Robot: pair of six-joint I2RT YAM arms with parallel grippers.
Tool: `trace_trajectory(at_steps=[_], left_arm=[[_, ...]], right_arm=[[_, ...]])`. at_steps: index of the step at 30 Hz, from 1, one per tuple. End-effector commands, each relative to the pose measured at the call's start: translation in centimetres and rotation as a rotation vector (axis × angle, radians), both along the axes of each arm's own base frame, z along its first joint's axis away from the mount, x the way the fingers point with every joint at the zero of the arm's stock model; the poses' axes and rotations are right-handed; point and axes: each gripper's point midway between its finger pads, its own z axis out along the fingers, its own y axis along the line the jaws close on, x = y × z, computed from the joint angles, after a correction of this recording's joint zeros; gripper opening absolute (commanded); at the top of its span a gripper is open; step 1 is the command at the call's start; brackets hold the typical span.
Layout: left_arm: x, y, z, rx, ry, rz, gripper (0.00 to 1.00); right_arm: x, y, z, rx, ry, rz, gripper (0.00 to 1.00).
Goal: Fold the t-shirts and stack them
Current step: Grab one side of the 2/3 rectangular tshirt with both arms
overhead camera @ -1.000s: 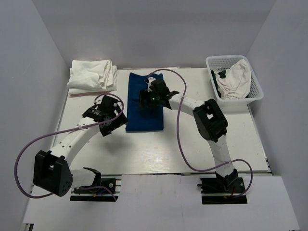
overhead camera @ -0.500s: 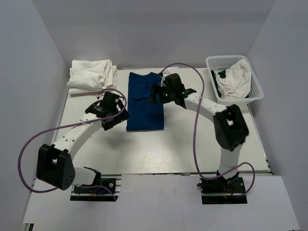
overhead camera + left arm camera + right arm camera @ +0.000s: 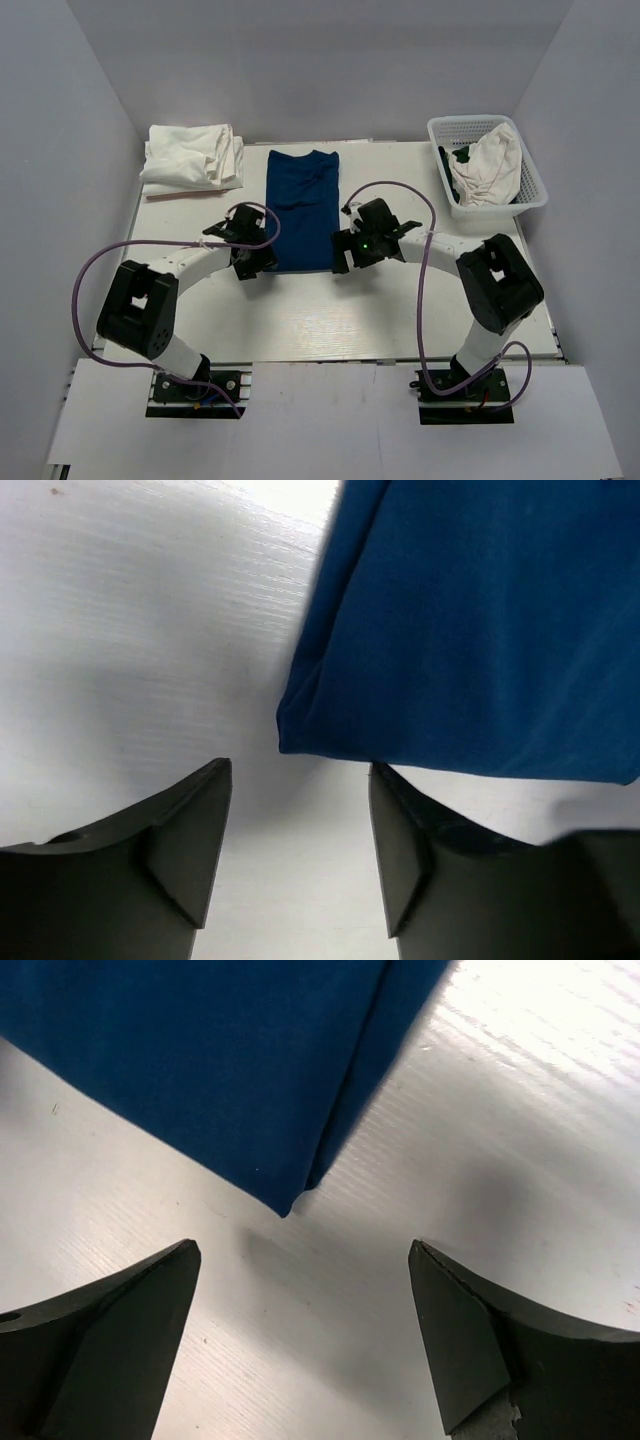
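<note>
Left gripper [image 3: 300, 780] and right gripper [image 3: 305, 1250]: fingers apart on both, nothing between them, each low over the table [image 3: 300, 315] just short of a near corner of the navy t-shirt [image 3: 303, 205]. That shirt lies mid-table, folded into a long strip. White t-shirts [image 3: 190, 158] are heaped at the far left corner; the white basket [image 3: 500, 208] at far right holds white cloth [image 3: 490, 160].

One navy tee [image 3: 302, 208] lying on surface [image 3: 400, 310]; one heap of white tees [image 3: 190, 158] sitting far left, number inside unclear; one basket [image 3: 500, 208] holding one white bundle [image 3: 487, 165]; two tools showing, left tool [image 3: 300, 768] and right tool [image 3: 302, 1245]
</note>
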Motion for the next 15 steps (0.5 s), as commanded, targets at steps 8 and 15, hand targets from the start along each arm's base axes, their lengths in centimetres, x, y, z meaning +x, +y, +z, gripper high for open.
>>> trace_trajectory(at_steps=[8, 15], left_arm=[[-0.5, 0.3, -2.3, -0.036, -0.028, 0.022, 0.63], [0.1, -1.0, -1.6, -0.091, -0.033, 0.007, 0.61]], right_arm=[[-0.7, 1.3, -1.2, -0.016, 0.022, 0.136, 0.9], [-0.9, 1.8, -2.0, -0.035, 0.037, 0.145, 0.9]])
